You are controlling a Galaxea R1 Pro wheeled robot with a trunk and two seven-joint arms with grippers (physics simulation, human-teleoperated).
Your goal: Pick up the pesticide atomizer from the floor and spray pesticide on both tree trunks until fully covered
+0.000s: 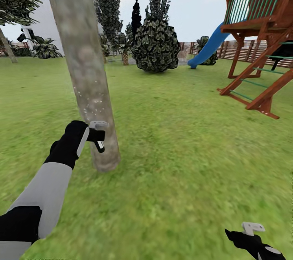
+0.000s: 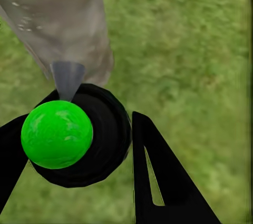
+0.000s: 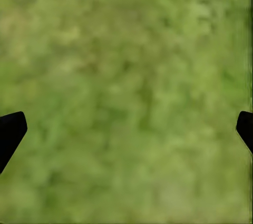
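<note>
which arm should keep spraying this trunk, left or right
Left. The left gripper holds the pesticide atomizer between its fingers, nozzle aimed at the tree trunk, white pesticide specks on the bark. The right gripper hangs open over grass.

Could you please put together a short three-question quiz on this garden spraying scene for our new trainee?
1. True or false: the left gripper holds the pesticide atomizer.
2. Where do the white pesticide specks show? A) on the tree trunk B) on the blue slide C) on the round bush
3. What lies under the open right gripper?

Key: 1 true; 2 A; 3 only grass lawn.
</note>
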